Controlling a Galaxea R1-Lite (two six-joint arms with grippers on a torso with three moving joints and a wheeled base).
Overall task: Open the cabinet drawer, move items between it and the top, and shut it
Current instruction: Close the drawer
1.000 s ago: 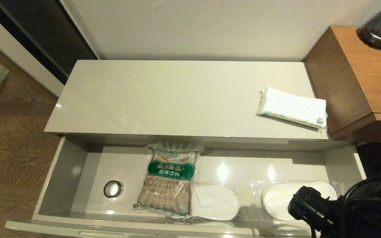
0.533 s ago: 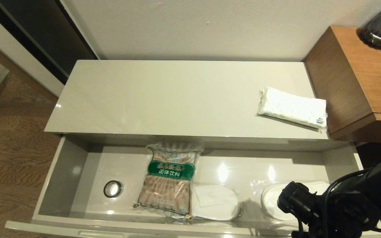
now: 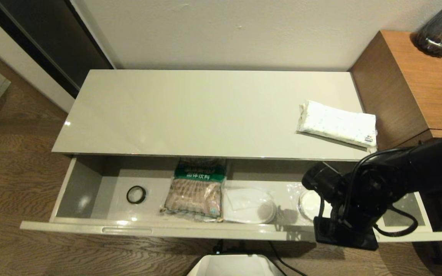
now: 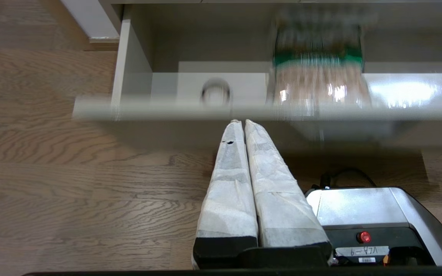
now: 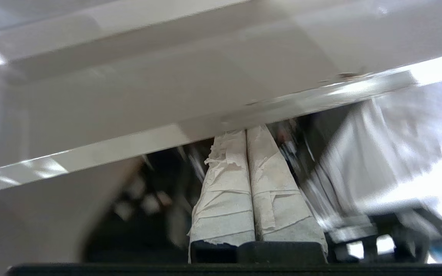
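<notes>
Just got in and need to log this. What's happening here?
The right end effector, fingers shut, is at the front of the drawer, which is half open. Inside lie the packet, tape roll and slippers. The white pack sits on the top. The left end effector hangs shut below the drawer front.

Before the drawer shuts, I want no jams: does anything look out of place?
Nothing stands out. The packet, tape roll and slippers lie flat inside the drawer; the white pack rests on the top. The right gripper, shut, is at the drawer front.
</notes>
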